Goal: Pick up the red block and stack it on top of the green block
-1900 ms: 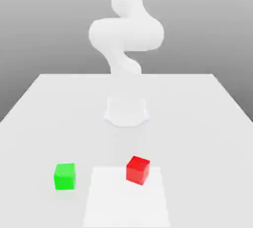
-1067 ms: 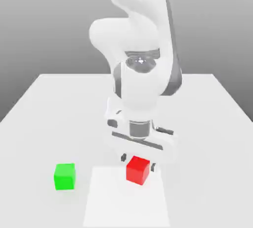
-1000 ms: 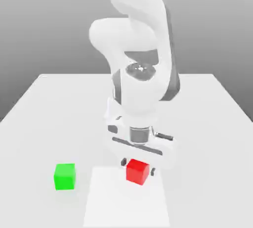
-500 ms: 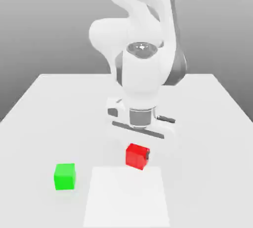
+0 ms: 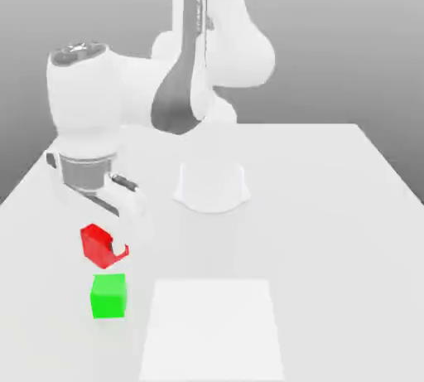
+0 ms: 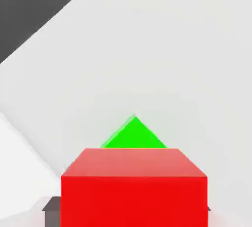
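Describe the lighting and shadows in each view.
Exterior view: flat, even light; the green block casts only a faint shadow on the table, the lifted red block none visible. Hand view: red block evenly lit, without glare; the green block glows softly at its edges.

Glossy white arm (image 5: pixel 199 49) of rounded, bulbous segments, with dark grey bands at joints. Ribbed grey collar above white gripper (image 5: pixel 108 244); dark fingers (image 5: pixel 122 249), possibly black-tipped.
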